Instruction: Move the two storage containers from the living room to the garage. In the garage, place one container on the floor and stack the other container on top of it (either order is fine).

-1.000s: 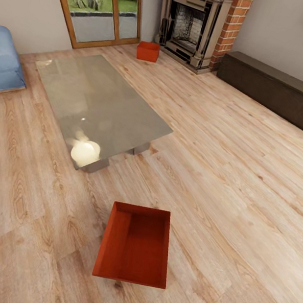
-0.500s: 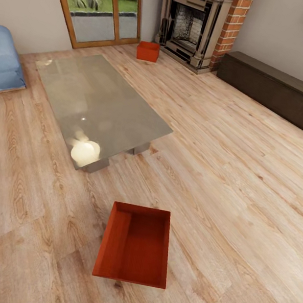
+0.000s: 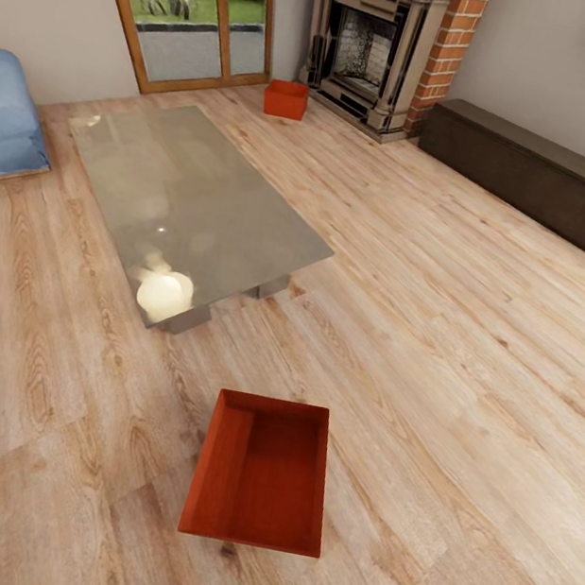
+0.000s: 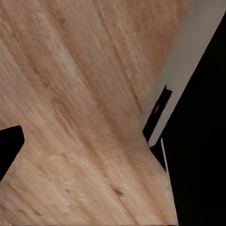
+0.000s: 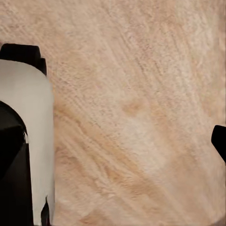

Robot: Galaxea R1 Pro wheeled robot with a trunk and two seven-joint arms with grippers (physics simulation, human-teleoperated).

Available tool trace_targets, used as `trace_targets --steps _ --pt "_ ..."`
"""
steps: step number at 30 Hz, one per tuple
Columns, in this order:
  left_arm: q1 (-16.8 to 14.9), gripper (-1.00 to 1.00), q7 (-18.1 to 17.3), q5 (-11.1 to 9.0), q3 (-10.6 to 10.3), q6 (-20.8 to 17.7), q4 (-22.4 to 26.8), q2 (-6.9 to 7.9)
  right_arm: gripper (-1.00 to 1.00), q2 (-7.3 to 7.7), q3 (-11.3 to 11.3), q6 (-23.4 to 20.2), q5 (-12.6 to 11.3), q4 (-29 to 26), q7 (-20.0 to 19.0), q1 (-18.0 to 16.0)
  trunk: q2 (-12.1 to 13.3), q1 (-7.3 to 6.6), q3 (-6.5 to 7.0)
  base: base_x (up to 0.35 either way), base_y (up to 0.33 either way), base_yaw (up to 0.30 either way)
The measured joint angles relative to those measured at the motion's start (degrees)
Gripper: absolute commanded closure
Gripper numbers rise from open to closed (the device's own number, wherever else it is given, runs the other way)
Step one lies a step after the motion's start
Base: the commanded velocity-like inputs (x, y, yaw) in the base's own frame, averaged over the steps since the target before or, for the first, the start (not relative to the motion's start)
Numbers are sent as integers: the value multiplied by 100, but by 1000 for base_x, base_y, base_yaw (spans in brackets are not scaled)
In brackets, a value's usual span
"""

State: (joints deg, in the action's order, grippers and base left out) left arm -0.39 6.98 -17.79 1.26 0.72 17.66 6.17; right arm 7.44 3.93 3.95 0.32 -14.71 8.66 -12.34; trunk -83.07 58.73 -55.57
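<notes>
Two storage containers on wood-plank floor: near one (image 3: 262, 472) dead ahead, long axis pointing away, neither arm nearer; finger state indeterminate.

Wood-plank floor (image 3: 469, 381) with 2 bins (image 3: 262, 471), low table (image 3: 188, 202)

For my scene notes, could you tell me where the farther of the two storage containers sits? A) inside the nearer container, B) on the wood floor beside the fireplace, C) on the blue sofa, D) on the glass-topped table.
B: the far storage container rests on the wood-plank floor beside the fireplace, beyond the glass-topped table.
</notes>
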Motion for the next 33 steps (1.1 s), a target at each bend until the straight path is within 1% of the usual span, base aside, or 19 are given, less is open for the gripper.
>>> trace_targets --steps 1,3,5,7,9,10,11,12,13,14,15,18,20,21,23,24,27,29,33 --pt "-33 -100 243 -7 -2 -79 26 63 -100 -11 -1 -56 -13 -16 58 -145 0 0 0 0 0 0" --pt "-124 -100 472 -17 -6 -197 51 159 -100 -24 -5 -101 -27 -13 123 -382 0 0 1 0 0 0" --pt "-237 -100 560 -26 -6 -276 54 211 -100 -20 -13 -113 -36 17 149 -559 0 0 0 0 0 0" --pt "-502 -100 632 -35 -11 -388 40 264 -100 -22 -41 -119 -65 108 176 -886 0 0 0 0 0 0" --pt "-941 -100 677 -27 -14 -567 -15 300 -100 -50 -77 -118 -107 352 193 -1404 0 0 1 0 0 0" --pt "-1307 -100 692 -12 -14 -728 -83 307 -100 -105 -90 -115 -123 569 201 -1762 0 0 1 0 0 0" --pt "-1778 -100 700 5 -17 -851 -140 290 -100 -224 -91 -115 -129 700 205 -2037 0 0 1 0 0 0" --pt "-2227 -100 704 14 -21 -919 -173 258 -100 -446 -90 -113 -135 766 205 -2189 0 0 1 0 0 0" --pt "-2465 -100 705 20 -25 -947 -185 219 -100 -630 -95 -111 -136 791 206 -2251 0 0 1 0 0 0" --pt "-2649 -100 706 27 -30 -964 -196 162 -100 -805 -94 -94 -136 805 199 -2289 0 0 1 0 0 0" --pt "-2749 -100 707 32 -30 -971 -199 124 -100 -896 -101 -76 -135 811 199 -2303 0 0 0 0 0 0" --pt "-3107 -100 724 105 -59 -988 -190 -265 -100 -1239 -90 235 -117 848 197 -2343 0 0 0 0 0 0" --pt "-3218 -100 783 675 -81 -996 -170 -832 -100 -1378 -78 508 -89 883 195 -2351 0 0 0 0 0 0" --pt "-3233 -100 796 959 -79 -976 -176 -918 -100 -1400 -77 556 -87 890 194 -2350 0 0 0 0 0 0" --pt "-3245 -100 807 1308 -74 -949 -176 -1030 -100 -1420 -80 599 -94 906 193 -2350 0 0 0 0 0 0" --pt "-3255 -100 811 1601 -59 -903 -174 -1165 -100 -1523 -72 601 -98 944 165 -2348 0 0 0 0 0 0" --pt "-3257 -100 801 1665 -42 -848 -186 -1250 -100 -1593 -77 621 -102 956 155 -2349 0 0 0 0 0 0" --pt "-3258 -100 787 1707 -44 -668 -182 -1346 -100 -1609 -81 637 -123 960 133 -2349 0 0 0 0 0 0" --pt "-3258 -100 782 1738 -45 -506 -182 -1394 -100 -1601 -84 656 -121 956 109 -2349 0 0 0 0 0 0"
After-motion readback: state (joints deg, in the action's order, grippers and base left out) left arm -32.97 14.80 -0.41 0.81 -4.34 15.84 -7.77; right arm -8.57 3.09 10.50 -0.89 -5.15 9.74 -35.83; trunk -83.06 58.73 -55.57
